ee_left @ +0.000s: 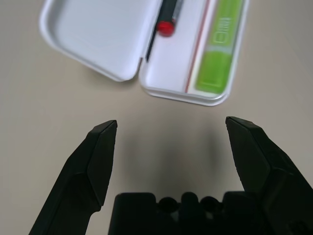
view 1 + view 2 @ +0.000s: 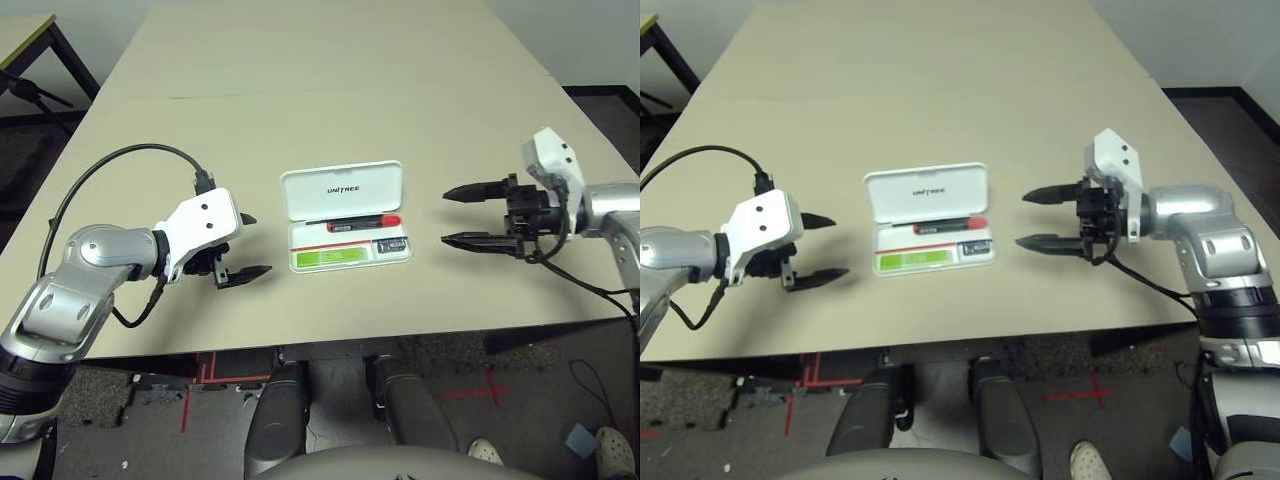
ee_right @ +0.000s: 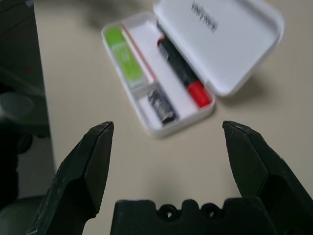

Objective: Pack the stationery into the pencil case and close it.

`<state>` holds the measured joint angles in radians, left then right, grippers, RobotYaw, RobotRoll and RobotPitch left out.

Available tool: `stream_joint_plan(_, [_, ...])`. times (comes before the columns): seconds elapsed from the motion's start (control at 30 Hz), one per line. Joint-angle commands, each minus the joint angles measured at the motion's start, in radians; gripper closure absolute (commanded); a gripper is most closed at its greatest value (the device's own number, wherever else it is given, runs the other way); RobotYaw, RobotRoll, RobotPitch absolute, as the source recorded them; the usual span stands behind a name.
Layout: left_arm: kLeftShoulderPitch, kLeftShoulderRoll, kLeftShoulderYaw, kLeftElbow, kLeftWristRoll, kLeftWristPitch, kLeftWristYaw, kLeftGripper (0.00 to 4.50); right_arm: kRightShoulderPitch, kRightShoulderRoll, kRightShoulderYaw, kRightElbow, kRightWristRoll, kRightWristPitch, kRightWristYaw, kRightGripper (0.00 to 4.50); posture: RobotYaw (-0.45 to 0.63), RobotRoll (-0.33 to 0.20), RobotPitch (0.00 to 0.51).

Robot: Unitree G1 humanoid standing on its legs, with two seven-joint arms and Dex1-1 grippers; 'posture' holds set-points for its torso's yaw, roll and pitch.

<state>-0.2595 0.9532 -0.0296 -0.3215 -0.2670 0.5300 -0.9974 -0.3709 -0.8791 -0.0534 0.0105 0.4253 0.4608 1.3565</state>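
Open pencil case (image 2: 346, 215) on table, between left gripper (image 2: 245, 245) and right gripper (image 2: 460, 215), both wide, empty

Bare table (image 2: 330, 110) surrounds the open pencil case (image 2: 345, 215); clear gaps separate it from left gripper (image 2: 247, 245) and right gripper (image 2: 460, 215). Raised lid (image 2: 341, 190) blocks far-side approach.

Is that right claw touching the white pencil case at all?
Apart. In the left eye view, the right gripper hangs open beside the pencil case, with bare table plainly showing between its fingertips and the case's edge.
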Motion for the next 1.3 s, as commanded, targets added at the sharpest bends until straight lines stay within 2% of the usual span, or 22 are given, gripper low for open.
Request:
stream_joint_plan(0.03, [-0.030,-0.017,-0.025,0.064,0.024,-0.016,0.003,0.00,0.035,-0.017,-0.029,-0.064,0.031,0.027,-0.021,0.07,-0.02,0.000,0.147])
stream_joint_plan(0.2, [-0.119,-0.067,-0.030,0.194,0.056,0.006,0.053,0.00,0.072,-0.028,-0.043,-0.089,0.041,0.032,-0.042,0.07,-0.04,0.000,0.146])
stream_joint_plan(0.3, [-0.197,-0.117,-0.034,0.292,0.077,0.047,0.110,0.62,0.081,-0.031,-0.046,-0.095,0.042,0.030,-0.047,0.00,-0.05,0.000,0.146])
stream_joint_plan(0.4, [-0.262,-0.160,-0.043,0.368,0.087,0.080,0.136,1.86,0.082,-0.032,-0.046,-0.097,0.043,0.029,-0.051,0.00,-0.05,0.000,0.145])
stream_joint_plan(0.6, [-0.390,-0.266,-0.070,0.560,0.124,0.055,0.173,4.20,0.079,-0.030,-0.041,-0.101,0.042,0.026,-0.060,0.00,-0.07,0.000,0.141])
stream_joint_plan(0.63, [-0.406,-0.285,-0.073,0.581,0.126,0.053,0.178,4.46,0.079,-0.030,-0.040,-0.101,0.042,0.025,-0.061,0.00,-0.07,0.000,0.141])
stream_joint_plan(0.77, [-0.453,-0.341,-0.085,0.647,0.137,0.039,0.185,4.46,0.084,-0.029,-0.040,-0.113,0.045,0.026,-0.069,0.00,-0.08,0.000,0.139])
stream_joint_plan(0.97, [-0.476,-0.383,-0.088,0.655,0.134,0.031,0.166,4.46,0.099,-0.030,-0.043,-0.128,0.047,0.024,-0.076,0.00,-0.08,0.000,0.139])
stream_joint_plan(1.3, [-0.460,-0.363,-0.084,0.551,0.097,0.065,0.075,4.46,0.093,-0.030,-0.033,-0.123,0.042,0.022,-0.075,0.00,-0.08,0.000,0.141])
